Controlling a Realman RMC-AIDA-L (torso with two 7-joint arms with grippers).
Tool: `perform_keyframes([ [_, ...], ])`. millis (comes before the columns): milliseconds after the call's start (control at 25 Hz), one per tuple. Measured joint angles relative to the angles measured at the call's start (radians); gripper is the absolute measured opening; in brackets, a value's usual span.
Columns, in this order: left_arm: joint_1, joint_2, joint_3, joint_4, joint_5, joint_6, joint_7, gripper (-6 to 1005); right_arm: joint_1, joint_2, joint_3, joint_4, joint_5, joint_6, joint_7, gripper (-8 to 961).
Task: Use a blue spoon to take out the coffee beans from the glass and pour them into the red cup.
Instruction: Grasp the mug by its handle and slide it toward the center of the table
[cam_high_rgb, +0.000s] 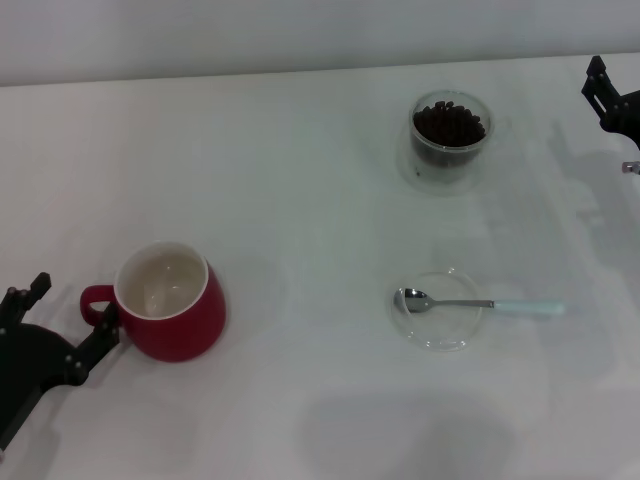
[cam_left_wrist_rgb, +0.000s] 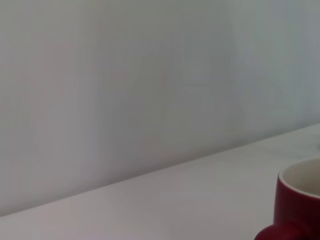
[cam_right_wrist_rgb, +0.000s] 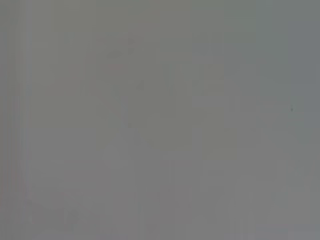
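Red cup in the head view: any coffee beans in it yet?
No. The red cup shows only its bare white inside, while the coffee beans all sit in the glass.

Blue spoon (cam_high_rgb: 478, 304) flat (unheld), bean-filled glass (cam_high_rgb: 450, 135), empty red cup (cam_high_rgb: 170, 300)

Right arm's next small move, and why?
Probably bring the right gripper, now at the table's far right edge, down toward the blue spoon handle. The spoon lies untouched, bowl in the saucer; beans fill the glass, and the red cup looks empty, left gripper at its handle.
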Motion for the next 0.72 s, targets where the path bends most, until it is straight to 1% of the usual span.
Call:
perform_keyframes([
  [240, -0.003, 0.001, 0.005, 0.008, 0.004, 0.000, 0.000, 872, 0.001, 0.000, 0.001, 0.000, 0.000, 0.000, 0.000, 800],
  [480, -0.003, 0.001, 0.006, 0.008, 0.005, -0.001, 0.004, 780, 0.002, 0.000, 0.005, 0.001, -0.002, 0.000, 0.000, 798],
  [600, -0.003, 0.001, 0.006, 0.012, 0.005, -0.001, 0.020, 545, 0.003, 0.000, 0.005, 0.001, -0.003, 0.000, 0.000, 797],
  [720, 0.000, 0.000, 0.004, 0.028, 0.002, -0.001, 0.050, 436, 0.004, 0.000, 0.005, 0.002, -0.003, 0.000, 0.000, 796],
])
